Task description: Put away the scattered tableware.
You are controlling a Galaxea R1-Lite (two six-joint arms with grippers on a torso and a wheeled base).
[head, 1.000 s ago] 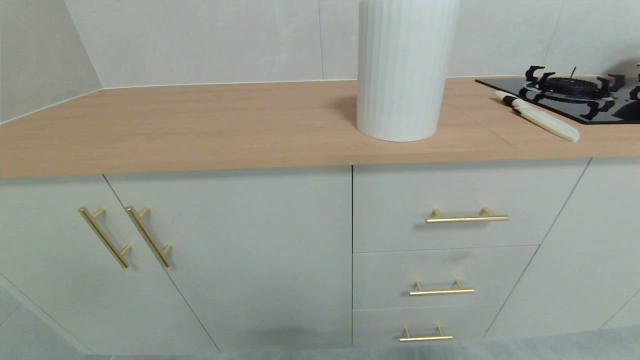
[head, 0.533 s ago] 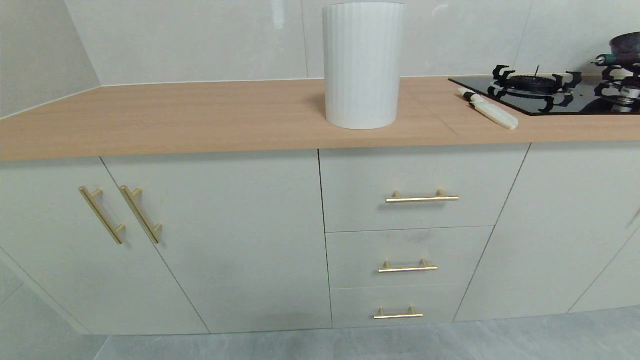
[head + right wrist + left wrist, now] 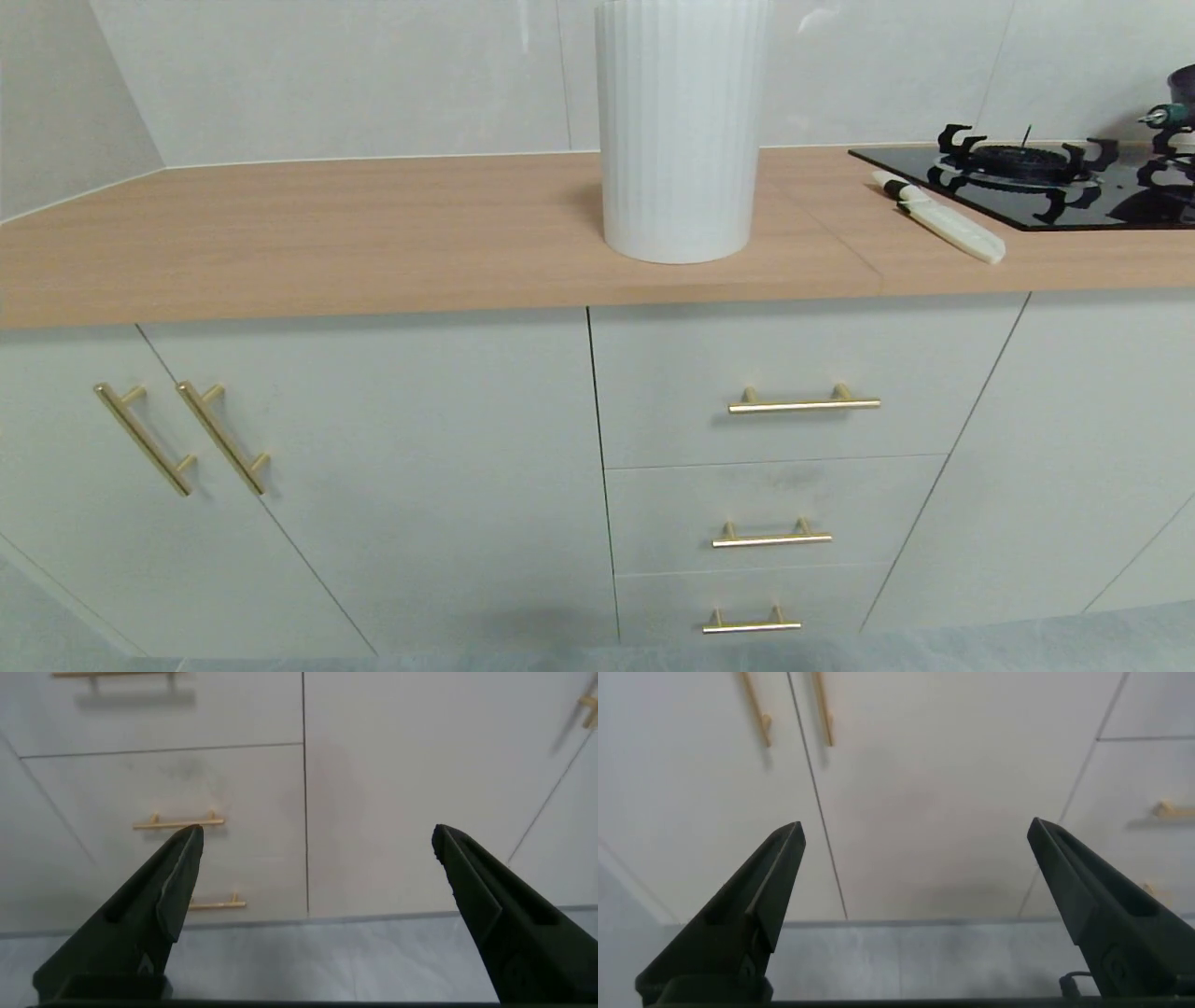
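Note:
A cream knife with a short black band (image 3: 945, 226) lies on the wooden counter (image 3: 373, 233), just in front of the black gas hob (image 3: 1046, 182). A tall white ribbed container (image 3: 677, 131) stands upright near the counter's middle. My left gripper (image 3: 915, 835) points level forward, open, in front of the cabinet doors with nothing between its fingers. My right gripper (image 3: 313, 840) is open too, low before the drawer fronts, holding nothing.
Three drawers with gold handles (image 3: 803, 404) sit below the container. Two cabinet doors with gold handles (image 3: 224, 437) are to the left. Grey tiled wall behind, grey floor below. A dark pot (image 3: 1181, 89) shows at the hob's far right.
The whole head view has shifted between frames, so the camera moved: back and right first, then slightly closer. The knife and container have not moved on the counter.

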